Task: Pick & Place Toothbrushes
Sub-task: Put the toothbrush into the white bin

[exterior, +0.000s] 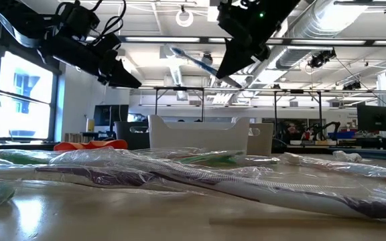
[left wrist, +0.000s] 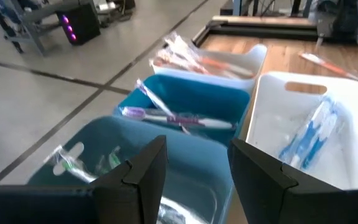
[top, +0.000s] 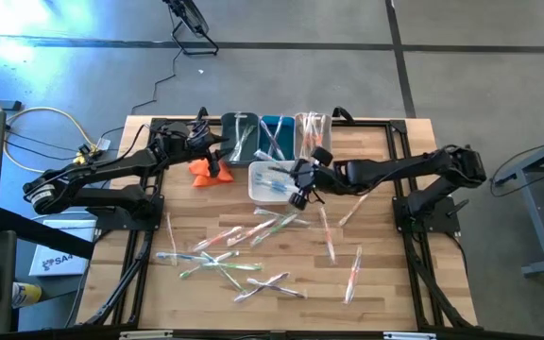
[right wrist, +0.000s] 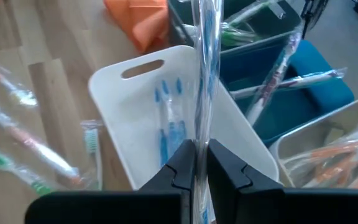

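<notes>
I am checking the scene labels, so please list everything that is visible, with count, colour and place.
Loose toothbrushes: many, mixed colours, scattered on the table's front half.
Held toothbrush: one, blue, in the right claw above the white bin.
White bin: one, mid-table, holding blue brushes.
Dark green bin: one, back row, green brushes.
Blue bin: one, back row, purple brushes.
Clear bin: one, back row, orange brushes.
Orange cloth: one, left of the white bin.
Table: one, wooden.
Left claw: open, over the dark green bin.
Right claw: shut on the held toothbrush.
</notes>
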`<state>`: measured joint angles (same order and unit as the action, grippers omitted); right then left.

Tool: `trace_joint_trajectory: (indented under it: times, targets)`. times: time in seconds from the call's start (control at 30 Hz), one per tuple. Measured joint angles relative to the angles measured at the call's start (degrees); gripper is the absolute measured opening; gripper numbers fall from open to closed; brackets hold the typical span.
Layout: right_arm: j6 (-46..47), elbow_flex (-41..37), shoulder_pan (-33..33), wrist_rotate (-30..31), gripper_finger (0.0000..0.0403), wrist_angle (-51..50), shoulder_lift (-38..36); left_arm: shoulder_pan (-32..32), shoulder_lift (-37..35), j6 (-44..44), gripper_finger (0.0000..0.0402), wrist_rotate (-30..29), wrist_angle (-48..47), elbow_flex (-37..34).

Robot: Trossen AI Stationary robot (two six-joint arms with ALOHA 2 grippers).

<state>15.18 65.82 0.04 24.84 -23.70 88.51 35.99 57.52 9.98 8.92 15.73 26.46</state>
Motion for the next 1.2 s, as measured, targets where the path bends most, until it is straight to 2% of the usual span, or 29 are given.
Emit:
trace_joint_trajectory:
  times: [0.27,0.5,0.77,0.93,1.2]
  targets:
    - [-2.8,0.0,-6.4,-9.1,0.0016,4.1,0.7,0.0,0.0,0.0,0.0167,0.0,5.1,0.0]
    - [-3.4,0.0,-10.6,-16.8,0.0016,2.4,2.7,0.0,0.0,0.2,0.0167,0.0,11.0,0.0]
    - [-3.2,0.1,-11.2,-24.2,0.0016,1.0,7.4,0.0,0.0,0.2,0.0167,0.0,17.8,0.0]
    - [-3.0,0.0,-10.9,-28.6,0.0016,0.0,10.8,0.0,0.0,0.2,0.0167,0.0,18.4,0.0]
    - [-2.8,0.0,-10.8,-30.7,0.0018,-3.4,13.1,0.0,0.0,0.2,0.0167,-0.4,18.4,0.0]
